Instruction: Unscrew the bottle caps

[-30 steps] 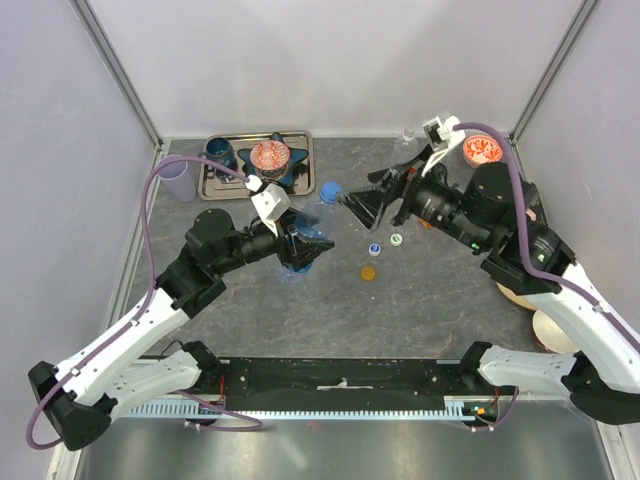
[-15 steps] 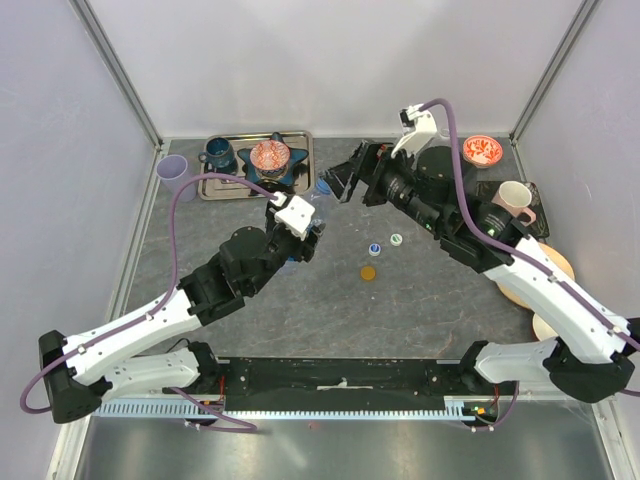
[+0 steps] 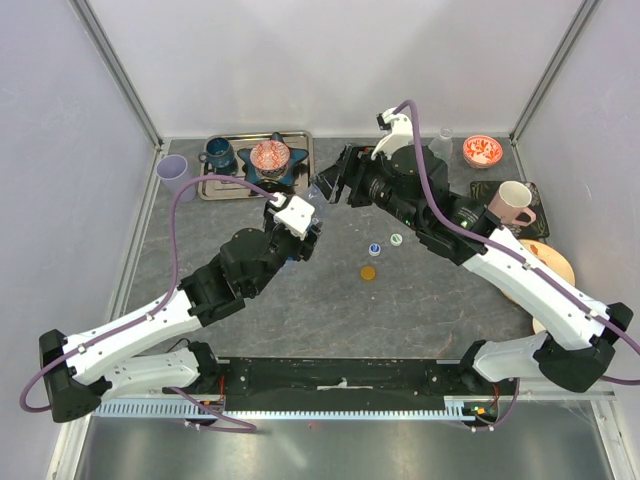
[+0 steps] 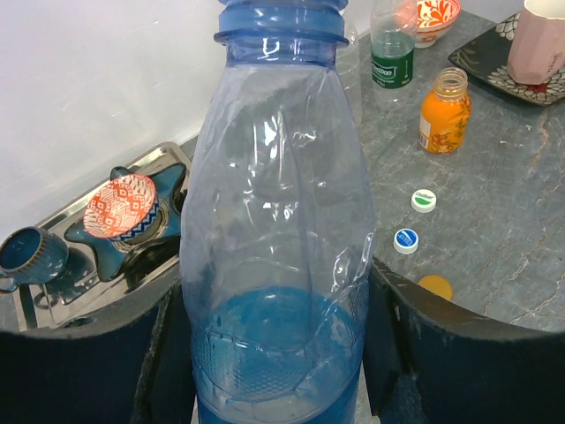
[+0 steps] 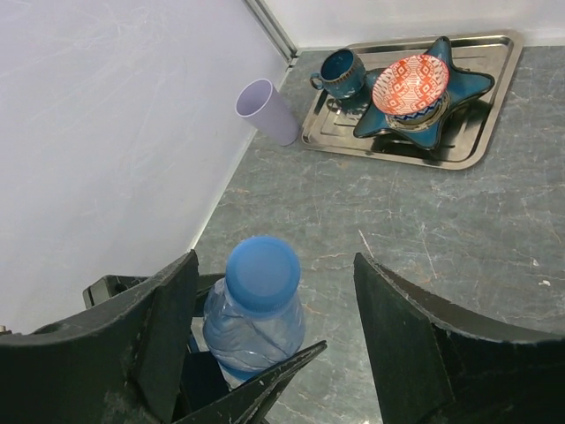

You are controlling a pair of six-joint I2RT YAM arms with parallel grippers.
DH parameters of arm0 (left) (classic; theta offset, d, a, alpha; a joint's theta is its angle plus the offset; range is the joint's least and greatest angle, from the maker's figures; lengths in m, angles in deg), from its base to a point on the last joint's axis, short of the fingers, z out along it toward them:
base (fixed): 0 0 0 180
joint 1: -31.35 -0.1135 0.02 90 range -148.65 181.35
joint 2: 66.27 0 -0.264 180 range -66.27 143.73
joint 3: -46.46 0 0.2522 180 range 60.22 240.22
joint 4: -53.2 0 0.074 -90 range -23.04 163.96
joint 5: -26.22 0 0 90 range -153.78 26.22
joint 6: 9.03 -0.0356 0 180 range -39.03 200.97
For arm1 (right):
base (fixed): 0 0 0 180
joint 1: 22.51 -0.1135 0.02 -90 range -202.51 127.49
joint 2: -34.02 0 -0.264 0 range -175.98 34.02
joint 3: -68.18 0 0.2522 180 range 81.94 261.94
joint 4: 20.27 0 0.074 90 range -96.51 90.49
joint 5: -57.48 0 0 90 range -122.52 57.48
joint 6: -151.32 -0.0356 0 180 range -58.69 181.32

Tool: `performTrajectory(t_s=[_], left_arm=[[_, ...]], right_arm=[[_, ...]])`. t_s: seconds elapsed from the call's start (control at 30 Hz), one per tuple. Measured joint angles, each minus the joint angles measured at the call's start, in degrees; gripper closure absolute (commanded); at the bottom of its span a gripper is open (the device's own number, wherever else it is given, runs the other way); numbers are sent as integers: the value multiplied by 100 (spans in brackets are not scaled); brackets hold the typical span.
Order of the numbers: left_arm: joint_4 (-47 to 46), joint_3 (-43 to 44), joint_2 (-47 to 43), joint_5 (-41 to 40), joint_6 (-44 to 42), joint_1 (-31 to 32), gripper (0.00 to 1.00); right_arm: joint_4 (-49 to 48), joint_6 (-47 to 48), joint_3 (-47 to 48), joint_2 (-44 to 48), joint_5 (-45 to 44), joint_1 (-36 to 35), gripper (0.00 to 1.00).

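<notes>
My left gripper (image 4: 278, 353) is shut on the lower body of a clear blue bottle (image 4: 278, 221), holding it upright and tilted off the table. Its blue cap (image 5: 262, 274) is on the neck. My right gripper (image 5: 274, 262) is open, one finger on each side of that cap with gaps on both sides. In the top view the right gripper (image 3: 332, 185) meets the bottle (image 3: 318, 195) above the left gripper (image 3: 303, 238). Three loose caps lie on the table: white with green (image 3: 397, 239), white with blue (image 3: 374, 249) and orange (image 3: 369, 272).
A steel tray (image 3: 225, 190) at the back left holds a star dish, a patterned bowl and a blue mug, with a lilac cup (image 3: 173, 172) beside it. An orange bottle (image 4: 443, 110) and a green-labelled bottle (image 4: 392, 44) stand capless. A pink mug (image 3: 510, 203) sits at the right.
The left arm moved the bottle toward the back. The right gripper swung left and over the blue cap, and its jaws narrowed.
</notes>
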Motion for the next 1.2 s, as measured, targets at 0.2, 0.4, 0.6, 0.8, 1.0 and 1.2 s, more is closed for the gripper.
performTrajectory(t_s=[0.2, 0.4, 0.6, 0.8, 1.0, 1.2], left_arm=[[2, -37, -7, -4, -4, 0, 68], [2, -61, -26, -4, -4, 4, 68], [26, -79, -44, 0, -4, 7, 68], [9, -138, -109, 46, -4, 13, 69], [57, -245, -295, 608, 22, 0, 71], [181, -140, -570, 2420, 485, -350, 74]], right_arm=[[-79, 0, -2, -22, 9, 0, 33], [-201, -46, -98, -96, 76, 0, 44], [-293, -96, -190, -140, 179, -13, 63], [-448, -122, -348, -57, 179, -35, 94], [-527, 120, -629, 227, 363, -52, 100], [-533, 765, -796, 772, 960, -68, 100]])
